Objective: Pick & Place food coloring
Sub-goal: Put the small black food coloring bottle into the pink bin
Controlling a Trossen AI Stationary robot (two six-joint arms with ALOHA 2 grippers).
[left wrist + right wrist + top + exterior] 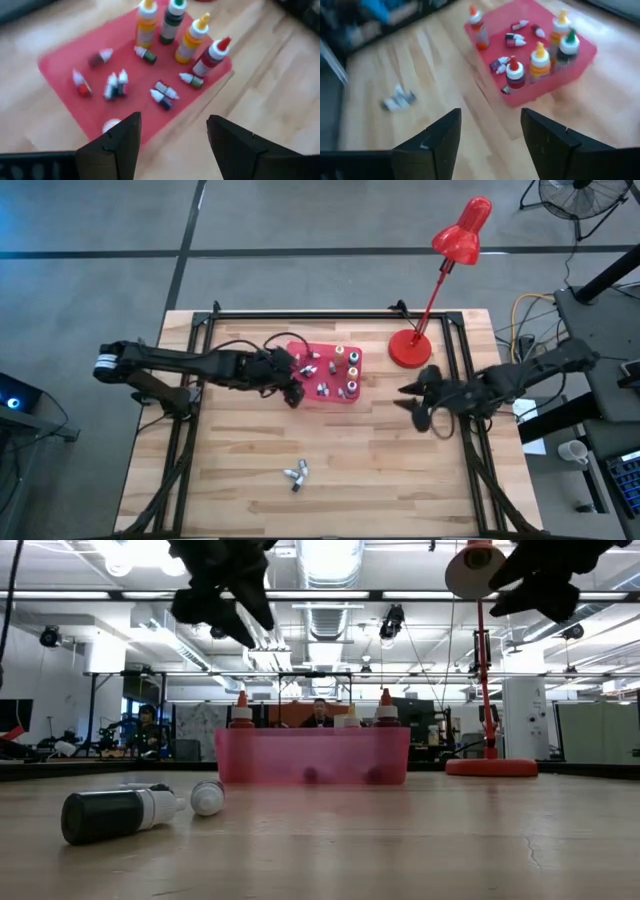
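Nearest the low camera, three stray vials [125,810] are lying loose on the surface [380,470], well apart from the red tray [326,395]. Your left gripper [292,385], fingers apart, is hovering at the tray's edge; a careless descent risks toppling the upright tubes [172,20]. Your right gripper [420,402], fingers also spread, is waiting near the lamp [410,345], with open room ahead.

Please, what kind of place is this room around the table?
Probably a large robotics lab or workshop. The low view shows exposed ceiling ducts and strip lights, equipment racks, and people seated at desks beyond the wooden table.
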